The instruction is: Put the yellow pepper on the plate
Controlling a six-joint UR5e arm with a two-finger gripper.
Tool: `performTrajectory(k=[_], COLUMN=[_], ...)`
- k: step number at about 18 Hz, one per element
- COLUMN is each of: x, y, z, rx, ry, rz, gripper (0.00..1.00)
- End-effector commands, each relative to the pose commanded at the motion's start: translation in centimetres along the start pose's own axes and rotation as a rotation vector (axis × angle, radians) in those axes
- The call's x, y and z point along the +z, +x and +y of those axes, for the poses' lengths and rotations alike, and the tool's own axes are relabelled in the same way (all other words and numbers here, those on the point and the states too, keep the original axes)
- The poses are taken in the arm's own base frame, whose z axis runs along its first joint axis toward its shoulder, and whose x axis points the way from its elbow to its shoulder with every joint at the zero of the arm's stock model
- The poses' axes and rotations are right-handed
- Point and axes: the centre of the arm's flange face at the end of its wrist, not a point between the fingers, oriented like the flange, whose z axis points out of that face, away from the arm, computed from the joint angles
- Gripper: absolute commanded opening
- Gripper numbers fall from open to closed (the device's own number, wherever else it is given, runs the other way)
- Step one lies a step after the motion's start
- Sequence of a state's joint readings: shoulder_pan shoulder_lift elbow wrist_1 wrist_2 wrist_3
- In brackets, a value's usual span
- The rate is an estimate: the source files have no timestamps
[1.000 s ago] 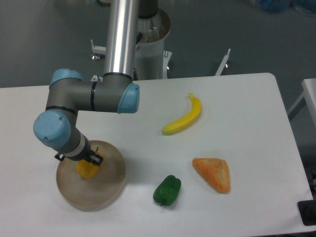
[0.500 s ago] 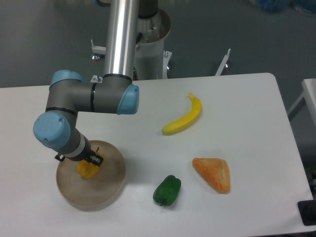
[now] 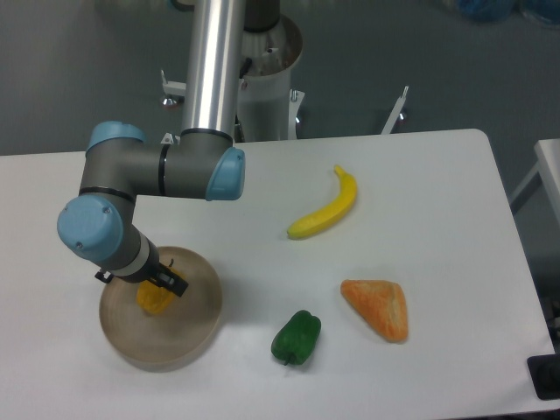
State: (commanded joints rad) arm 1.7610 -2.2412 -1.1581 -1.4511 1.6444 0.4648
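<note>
- tabletop [image 3: 437, 175]: white, carries everything; extends far right of the gripper.
- arm [image 3: 162, 171]: grey links, light-blue joint caps, silver upright tube; wrist bends down over the plate and hides most of the gripper.
- plate [image 3: 188, 328]: round beige-tan dish with raised rim, directly under the gripper.
- banana [image 3: 328, 208]: long, curved, yellow; well to the right of the gripper and farther back.
- orange wedge [image 3: 378, 306]: flat triangular piece, far right of the gripper, nearer the front edge.
- green pepper [image 3: 296, 337]: right of the gripper, just off the plate rim, not touching it.
- yellow pepper [image 3: 155, 300]: inside the plate, left of centre, right at the gripper tip; touching or just below it, can't tell.
- gripper [image 3: 161, 282]: small dark tip over the pepper; whether the fingers are apart or together can't be told, wrist blocks them.
</note>
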Motion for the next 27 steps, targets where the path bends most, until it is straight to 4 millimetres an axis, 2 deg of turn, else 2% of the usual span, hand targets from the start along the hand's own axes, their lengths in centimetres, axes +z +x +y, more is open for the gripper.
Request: performTrajectory(k=[3,6,12,18,22,27], x=[-1.1,-2.4,-5.4,-6.7,-6.7,-6.7], y=[-0.3,-2.0,-9.8,-17.8,-20.9,-23.2], z=[0.5,1.7,6.4,11.8,13.9,15.7], rx=[-0.004,-0.011,0.024,0.057,0.056,0.038], ry=[0.012,0.027,0.060,0.081,0.091,0.094], rz=[-0.009,-0.016,-0.030,-0.043,-0.050,-0.052], gripper=[0.99,1.00,0.99,0.99,0.99,0.99])
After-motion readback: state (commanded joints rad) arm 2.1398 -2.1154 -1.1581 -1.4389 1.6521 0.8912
